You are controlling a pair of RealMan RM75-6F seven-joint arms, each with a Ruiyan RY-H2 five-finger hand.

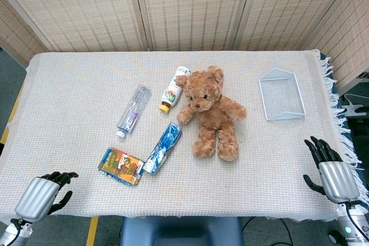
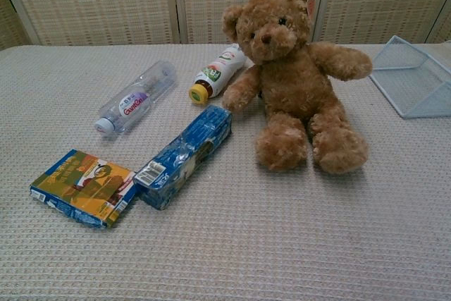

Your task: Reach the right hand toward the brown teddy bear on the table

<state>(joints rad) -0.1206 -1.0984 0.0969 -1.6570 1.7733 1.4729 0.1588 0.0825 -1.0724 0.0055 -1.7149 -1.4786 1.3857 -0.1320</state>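
Both hands hover empty above the worktop's near edge; right hand has its fingers loosely spread. Brown teddy bear sits well ahead and leftward; sweep in low, clear of the wire basket.

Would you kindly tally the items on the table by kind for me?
Bottles: 2 (clear water bottle, yellow-capped drink bottle)
Packets: 2 (blue packet, orange box)
Brown teddy bear: 1
Wire basket: 1
Total: 6
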